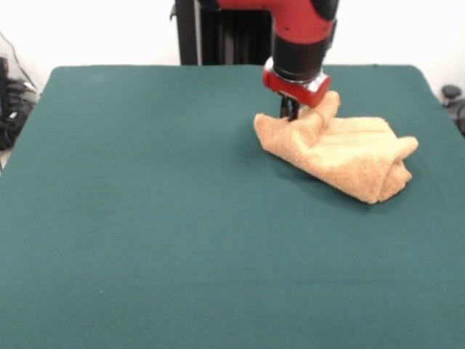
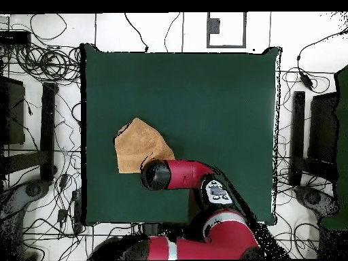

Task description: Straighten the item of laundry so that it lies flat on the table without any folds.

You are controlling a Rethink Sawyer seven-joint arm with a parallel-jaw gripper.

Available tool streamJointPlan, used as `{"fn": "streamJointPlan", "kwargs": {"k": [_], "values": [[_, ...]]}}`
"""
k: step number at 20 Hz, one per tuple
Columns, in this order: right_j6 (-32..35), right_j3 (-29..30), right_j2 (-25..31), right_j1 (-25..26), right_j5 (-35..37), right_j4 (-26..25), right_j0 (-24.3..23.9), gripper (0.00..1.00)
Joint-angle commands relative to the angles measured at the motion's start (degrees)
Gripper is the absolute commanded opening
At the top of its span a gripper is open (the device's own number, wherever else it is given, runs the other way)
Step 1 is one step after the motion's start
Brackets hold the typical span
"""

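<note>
The orange-tan towel (image 1: 341,153) lies crumpled and folded on the right far part of the dark green table (image 1: 145,203). My gripper (image 1: 289,110) comes straight down at the towel's far left edge. Its dark fingers are close together and pinch the cloth, and a bunch of towel rises beside them. In the overhead view the towel (image 2: 138,145) lies left of centre near the robot's side of the table (image 2: 204,95). There the arm's wrist (image 2: 156,175) covers the towel's near corner and hides the fingers. No tag or woven band shows.
The red arm (image 2: 194,173) reaches in from the base over the table's far edge. Cables, stands and equipment lie on the floor all round the table (image 2: 41,102). The black pedestal (image 1: 218,33) stands behind the table's far edge.
</note>
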Motion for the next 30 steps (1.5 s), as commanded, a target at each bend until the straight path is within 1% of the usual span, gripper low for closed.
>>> {"fn": "streamJointPlan", "kwargs": {"k": [1,2,3,4,5,6,8,11,18,24,30], "values": [[-11.17,-16.08,9.95,4.05,5.66,-1.77,-7.27,0.0],[-14.11,-18.5,10.67,4.19,14.38,-1.23,-7.92,0.0],[-14.83,-19.87,10.91,4.26,19.18,-1.04,-8.07,0.0],[-15.24,-22.11,10.92,4.45,27.09,-0.39,-8.06,0.0],[-14.62,-23.01,10.96,4.46,30.7,-0.11,-8.06,0.0],[-13.69,-24.31,10.92,4.56,35.91,0.37,-7.98,0.0],[-12.69,-25.04,11.13,4.38,38.88,-0.06,-8.1,0.0],[-11.85,-24.55,11.82,4.18,38.68,-0.74,-8.83,0.0],[-11.61,-25.88,12.82,6.02,38.55,-1.88,-9.4,0.0],[-11.2,-24.34,13.08,6.05,36.58,-2.03,-9.44,0.0],[-11.39,-23.75,13.54,5.85,36.4,-2.58,-9.86,0.0]]}}
